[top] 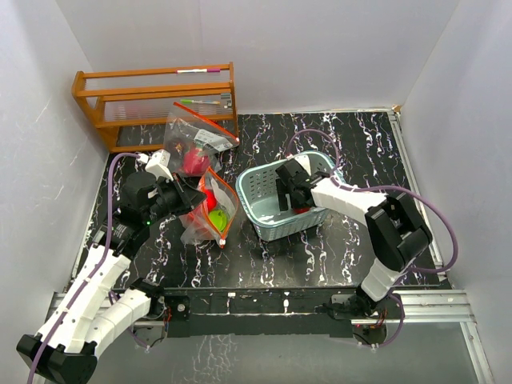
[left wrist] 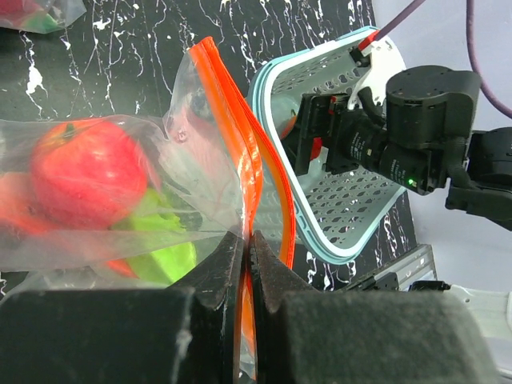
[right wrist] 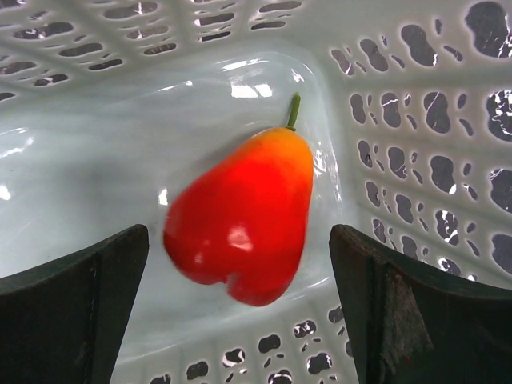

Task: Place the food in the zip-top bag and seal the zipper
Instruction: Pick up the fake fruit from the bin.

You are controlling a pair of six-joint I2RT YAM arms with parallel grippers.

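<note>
The zip-top bag (top: 210, 210) lies left of the teal basket (top: 268, 226), mouth toward it, holding a red fruit (left wrist: 86, 172) and a green one (left wrist: 164, 252). My left gripper (left wrist: 248, 240) is shut on one lip of its red-orange zipper (left wrist: 232, 104), and the other lip bows away, leaving the mouth open. My right gripper (right wrist: 240, 264) is open inside the basket, its fingers on either side of a glossy red pear-shaped fruit (right wrist: 244, 220) on the basket floor, not touching it. In the top view the right gripper (top: 292, 198) reaches into the basket.
A second clear bag (top: 194, 144) with red food lies behind the first, in front of a wooden rack (top: 156, 100) at the back left. The basket walls (right wrist: 432, 120) close in around the right gripper. White walls enclose the black marbled table (top: 352, 152).
</note>
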